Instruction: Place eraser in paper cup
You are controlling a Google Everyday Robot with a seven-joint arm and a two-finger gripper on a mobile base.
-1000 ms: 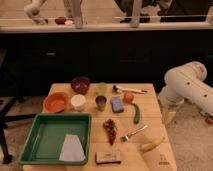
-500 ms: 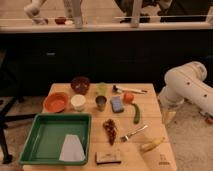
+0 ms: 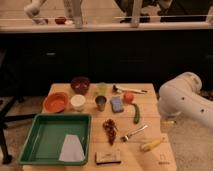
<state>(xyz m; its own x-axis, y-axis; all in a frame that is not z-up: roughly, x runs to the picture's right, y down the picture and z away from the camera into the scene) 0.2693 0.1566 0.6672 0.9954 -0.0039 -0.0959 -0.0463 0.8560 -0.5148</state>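
Hanging beside the right edge of the light wooden desk, well to the right of the flat green plastic tray, my tool sits below my bulky white arm. I cannot tell how far open it is or whether it has hold of anything. The small tan rectangular eraser with a brown face lies flat on the desk just right of the tray's near right corner, well apart from my tool. The short white paper cup stands upright just beyond the tray's far rim. An orange bowl stands beyond that same rim toward its left end, and a dark metal cup stands past the tray's far right corner.
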